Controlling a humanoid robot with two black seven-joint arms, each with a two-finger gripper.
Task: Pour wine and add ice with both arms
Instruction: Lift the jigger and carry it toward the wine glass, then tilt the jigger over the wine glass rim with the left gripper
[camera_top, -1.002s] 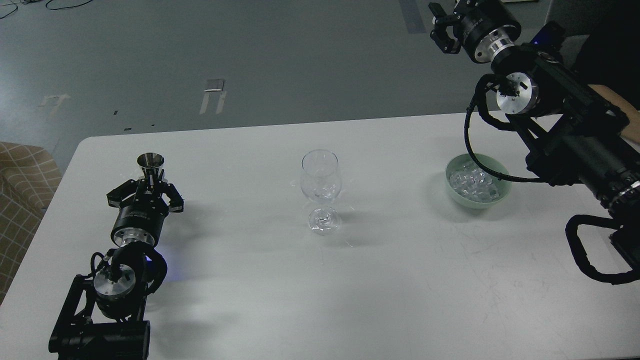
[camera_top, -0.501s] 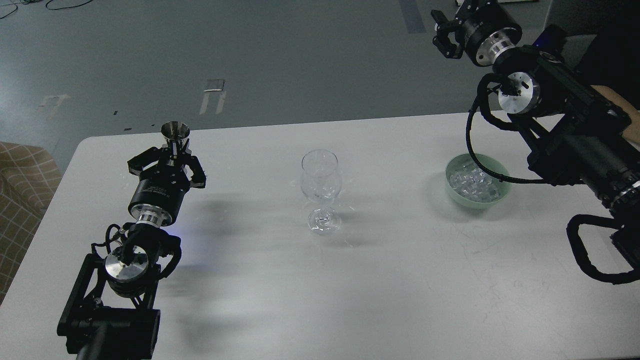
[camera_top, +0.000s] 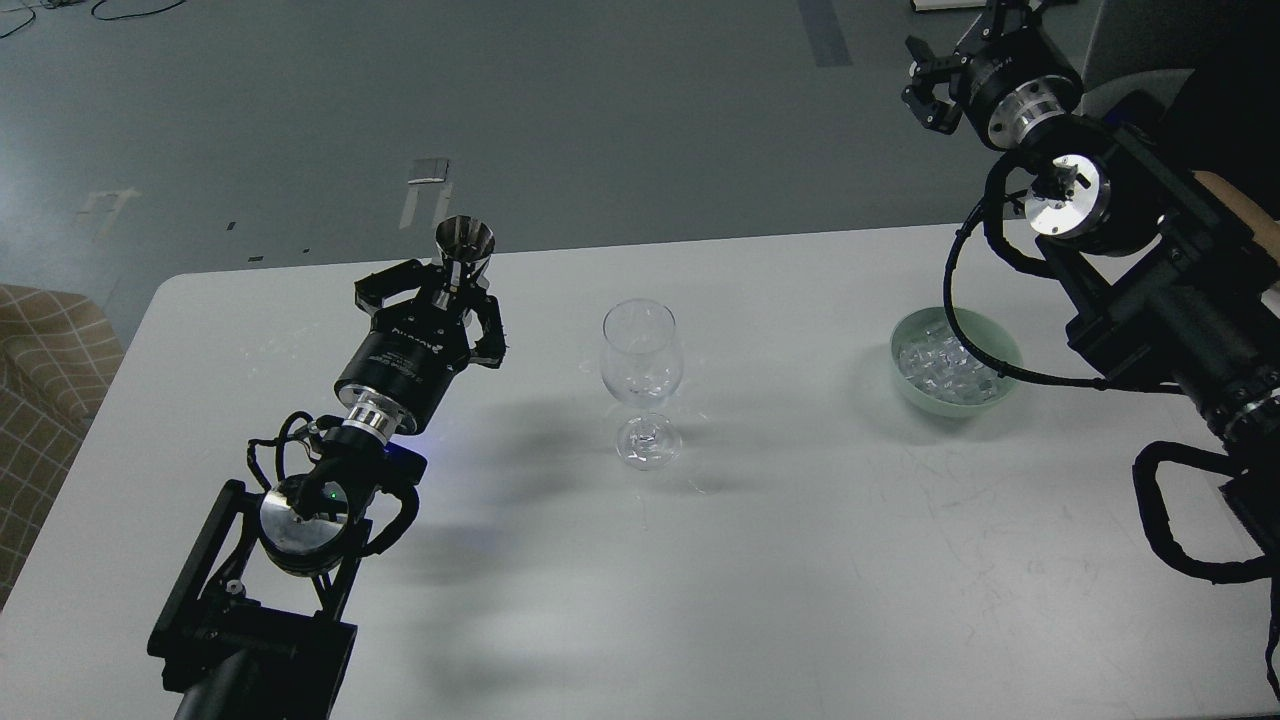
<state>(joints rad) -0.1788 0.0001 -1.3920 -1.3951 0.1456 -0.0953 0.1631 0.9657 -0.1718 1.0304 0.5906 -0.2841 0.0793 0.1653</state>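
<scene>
Two end effectors: left (camera_top: 455, 290) clamped a steel jigger (camera_top: 465, 243) upright, near the wine glass (camera_top: 641, 375); right (camera_top: 935, 90), aperture indiscernible, hung beyond the ice (camera_top: 945, 362).

White table with a glass and a bowl of ice

The white table (camera_top: 800, 560) carries a clear wine glass (camera_top: 641, 380) standing upright near its middle, to the right of the left gripper (camera_top: 440, 300) and apart from it. A pale green bowl (camera_top: 1008, 372) sits on the table further right, below and nearer than the right gripper (camera_top: 935, 85), heaped with clear ice (camera_top: 940, 362). Faint scuffs mark the table's near right part.
</scene>
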